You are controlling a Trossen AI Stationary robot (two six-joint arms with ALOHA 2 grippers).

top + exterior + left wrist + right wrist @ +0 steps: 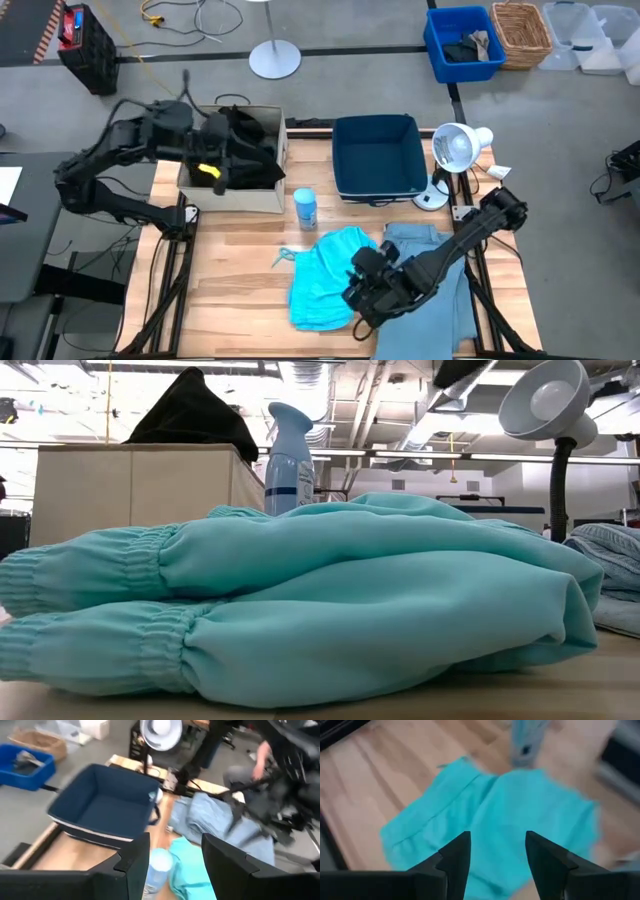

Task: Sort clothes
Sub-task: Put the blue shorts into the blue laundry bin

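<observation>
A bright turquoise garment (322, 278) lies bunched on the table's near middle; it fills the low view (300, 610). Pale grey-blue trousers (432, 285) lie to its right, under my right arm. A black garment (250, 135) sits heaped in the beige fabric box (235, 195) and rises above its rim (195, 410). A very dark green garment cannot be told apart. My right gripper (497, 855) is open and hovers over the turquoise garment's right edge (352, 292). My left gripper (175, 865) is open and empty above the beige box (232, 155).
A navy fabric bin (378, 155) stands at the far middle. A blue spray bottle (305, 208) stands between the box and the turquoise garment. A white desk lamp (455, 150) stands at the far right. Bare wood (230, 270) lies at the near left.
</observation>
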